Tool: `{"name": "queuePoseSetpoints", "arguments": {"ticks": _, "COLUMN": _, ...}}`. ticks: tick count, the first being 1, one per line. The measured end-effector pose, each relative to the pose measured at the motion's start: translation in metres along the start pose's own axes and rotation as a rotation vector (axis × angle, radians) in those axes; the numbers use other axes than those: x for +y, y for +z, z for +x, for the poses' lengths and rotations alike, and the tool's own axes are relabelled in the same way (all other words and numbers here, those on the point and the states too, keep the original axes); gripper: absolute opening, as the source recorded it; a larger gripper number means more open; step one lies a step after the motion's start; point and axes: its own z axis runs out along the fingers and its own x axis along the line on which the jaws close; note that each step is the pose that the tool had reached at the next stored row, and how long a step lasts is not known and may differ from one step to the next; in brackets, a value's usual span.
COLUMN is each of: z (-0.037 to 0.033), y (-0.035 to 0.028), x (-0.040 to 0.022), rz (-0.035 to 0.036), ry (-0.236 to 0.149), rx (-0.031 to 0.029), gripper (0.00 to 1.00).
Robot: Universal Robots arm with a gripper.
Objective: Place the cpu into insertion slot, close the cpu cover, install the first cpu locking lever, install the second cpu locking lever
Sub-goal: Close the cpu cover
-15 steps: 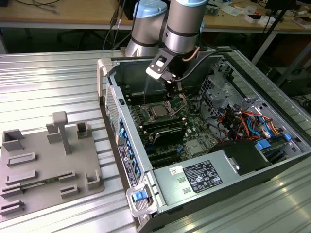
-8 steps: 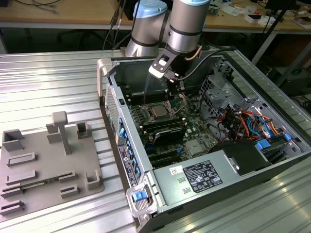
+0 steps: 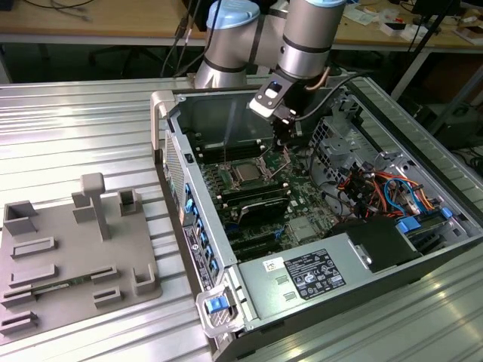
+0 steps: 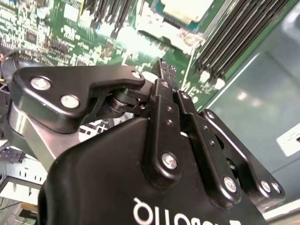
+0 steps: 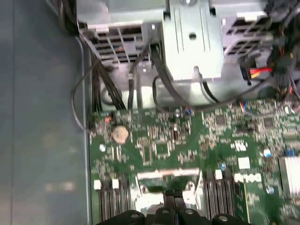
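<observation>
Currently, the black two-finger tool hangs with its tips pressed together, gripping nothing visible, just beside the small silver-rimmed square insertion slot; the flat silver-grey square cpu lies seated within that slot.

The arm, at the top middle of the exterior view, was made of fat round silver-grey tubes with a light blue cap on one joint. A thin brownish cable ran beside a small black box with a white patch. In the second wrist view the gripper was black, with flat bars, shiny silver screws and white letters.
</observation>
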Motion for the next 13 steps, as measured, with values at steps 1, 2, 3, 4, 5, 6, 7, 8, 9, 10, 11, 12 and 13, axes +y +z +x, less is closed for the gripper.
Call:
{"name": "queuePoseSetpoints", "arguments": {"ticks": 1, "z": 0.0004, "y": -0.0013, "x": 0.0055, "rz": 0.0007, "ry": 0.000, "rx": 0.0002, "gripper": 0.11}}
{"name": "queuePoseSetpoints", "arguments": {"ticks": 2, "z": 0.0007, "y": -0.0038, "x": 0.0099, "rz": 0.0014, "ry": 0.000, "rx": 0.0001, "gripper": 0.11}}
{"name": "queuePoseSetpoints", "arguments": {"ticks": 3, "z": 0.0012, "y": -0.0037, "x": 0.0172, "rz": 0.0023, "ry": 0.000, "rx": 0.0002, "gripper": 0.11}}
{"name": "queuePoseSetpoints", "arguments": {"ticks": 4, "z": 0.0023, "y": -0.0028, "x": 0.0303, "rz": 0.0063, "ry": 0.000, "rx": -0.0004, "gripper": 0.11}}
{"name": "queuePoseSetpoints", "arguments": {"ticks": 5, "z": 0.0026, "y": -0.0025, "x": 0.0343, "rz": 0.0076, "ry": 0.000, "rx": -0.0004, "gripper": 0.11}}
{"name": "queuePoseSetpoints", "arguments": {"ticks": 6, "z": 0.0029, "y": -0.0020, "x": 0.0383, "rz": 0.0092, "ry": 0.000, "rx": -0.0004, "gripper": 0.11}}
{"name": "queuePoseSetpoints", "arguments": {"ticks": 7, "z": 0.0034, "y": -0.0012, "x": 0.0420, "rz": 0.0111, "ry": -0.001, "rx": -0.0003, "gripper": 0.11}}
{"name": "queuePoseSetpoints", "arguments": {"ticks": 8, "z": 0.0036, "y": -0.0001, "x": 0.0443, "rz": 0.0133, "ry": -0.001, "rx": -0.0006, "gripper": 0.11}}
{"name": "queuePoseSetpoints", "arguments": {"ticks": 9, "z": 0.0040, "y": 0.0019, "x": 0.0470, "rz": 0.0158, "ry": -0.002, "rx": -0.0009, "gripper": 0.11}}
{"name": "queuePoseSetpoints", "arguments": {"ticks": 10, "z": 0.0042, "y": 0.0035, "x": 0.0482, "rz": 0.0169, "ry": -0.007, "rx": -0.0007, "gripper": 0.11}}
{"name": "queuePoseSetpoints", "arguments": {"ticks": 11, "z": 0.0043, "y": 0.0047, "x": 0.0484, "rz": 0.0174, "ry": -0.019, "rx": 0.0001, "gripper": 0.11}}
{"name": "queuePoseSetpoints", "arguments": {"ticks": 12, "z": 0.0044, "y": 0.0060, "x": 0.0482, "rz": 0.0174, "ry": -0.038, "rx": 0.0015, "gripper": 0.11}}
{"name": "queuePoseSetpoints", "arguments": {"ticks": 13, "z": 0.0044, "y": 0.0074, "x": 0.0481, "rz": 0.0164, "ry": -0.069, "rx": 0.0037, "gripper": 0.11}}
